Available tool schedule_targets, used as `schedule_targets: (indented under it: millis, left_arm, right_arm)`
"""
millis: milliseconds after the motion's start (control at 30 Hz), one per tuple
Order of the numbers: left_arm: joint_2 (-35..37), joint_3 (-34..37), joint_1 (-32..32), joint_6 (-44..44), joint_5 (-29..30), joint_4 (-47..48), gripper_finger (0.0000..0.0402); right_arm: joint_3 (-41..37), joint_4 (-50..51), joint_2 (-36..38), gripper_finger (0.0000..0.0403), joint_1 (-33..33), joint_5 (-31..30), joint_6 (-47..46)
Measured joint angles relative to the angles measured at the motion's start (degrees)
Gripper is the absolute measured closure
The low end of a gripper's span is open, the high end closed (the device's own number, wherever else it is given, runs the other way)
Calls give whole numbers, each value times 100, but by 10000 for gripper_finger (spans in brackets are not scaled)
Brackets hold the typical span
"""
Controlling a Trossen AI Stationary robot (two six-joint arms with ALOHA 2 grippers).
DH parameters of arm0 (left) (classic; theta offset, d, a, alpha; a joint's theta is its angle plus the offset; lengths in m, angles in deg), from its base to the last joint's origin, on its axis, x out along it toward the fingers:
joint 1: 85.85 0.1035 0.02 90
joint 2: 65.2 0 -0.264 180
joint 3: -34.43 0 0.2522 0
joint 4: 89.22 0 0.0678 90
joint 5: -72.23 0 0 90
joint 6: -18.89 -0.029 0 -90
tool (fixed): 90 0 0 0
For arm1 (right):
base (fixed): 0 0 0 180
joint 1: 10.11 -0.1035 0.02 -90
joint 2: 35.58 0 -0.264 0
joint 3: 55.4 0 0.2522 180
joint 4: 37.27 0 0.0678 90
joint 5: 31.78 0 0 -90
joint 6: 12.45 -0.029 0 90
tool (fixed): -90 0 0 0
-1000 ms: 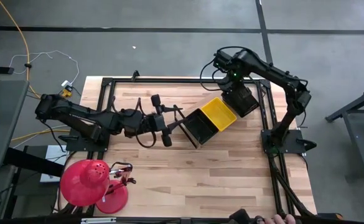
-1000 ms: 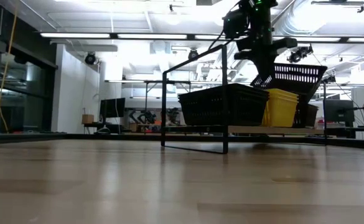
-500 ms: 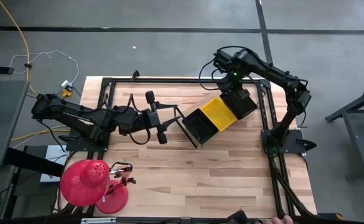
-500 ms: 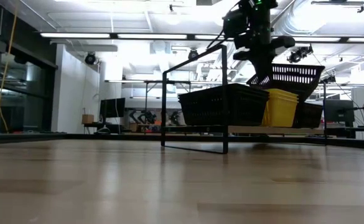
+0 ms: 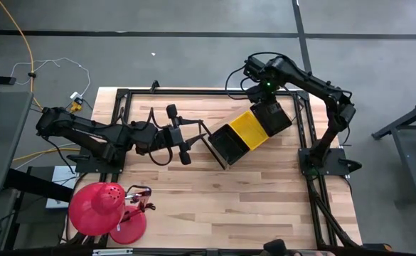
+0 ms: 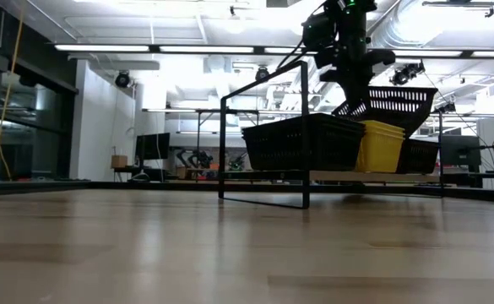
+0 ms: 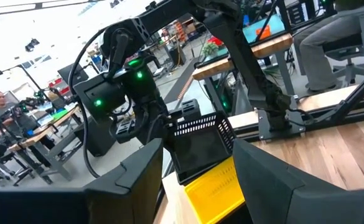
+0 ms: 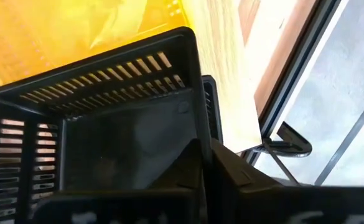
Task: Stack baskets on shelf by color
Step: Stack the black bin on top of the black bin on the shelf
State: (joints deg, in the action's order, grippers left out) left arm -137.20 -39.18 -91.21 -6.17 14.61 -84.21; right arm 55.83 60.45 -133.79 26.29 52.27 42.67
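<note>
The red dome thing (image 5: 97,208) is at the lower left in the high view, and the arm hides part of the lifted black basket (image 6: 388,101).

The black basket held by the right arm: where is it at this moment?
In the high view, the black basket is at the shelf's right end, beside the yellow basket. In the low view, the right gripper holds it tilted above another black basket.

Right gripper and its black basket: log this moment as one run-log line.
right gripper: shut on black basket, tilted above shelf | left gripper: open, waiting mid-table | yellow basket: on shelf
</note>
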Motion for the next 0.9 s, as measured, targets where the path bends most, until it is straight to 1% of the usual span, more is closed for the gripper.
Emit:
schedule_targets:
  millis: [100,333,500,633,900]
  left_arm:
    - [-1,0,0,1,0,-1,218]
    - [-2,0,0,0,0,-2,218]
    - [-2,0,0,0,0,-2,218]
    - [-4,0,0,0,0,-2,218]
    - [-4,0,9,-17,1,-2,218]
  right_arm:
    - [0,-4,2,378,0,-79,-127]
    - [0,-114,2,310,-5,-236,-281]
    - [0,-96,2,276,-5,-574,-331]
    - [0,44,2,267,-4,-605,-511]
    - [0,610,3,269,-4,-520,-1108]
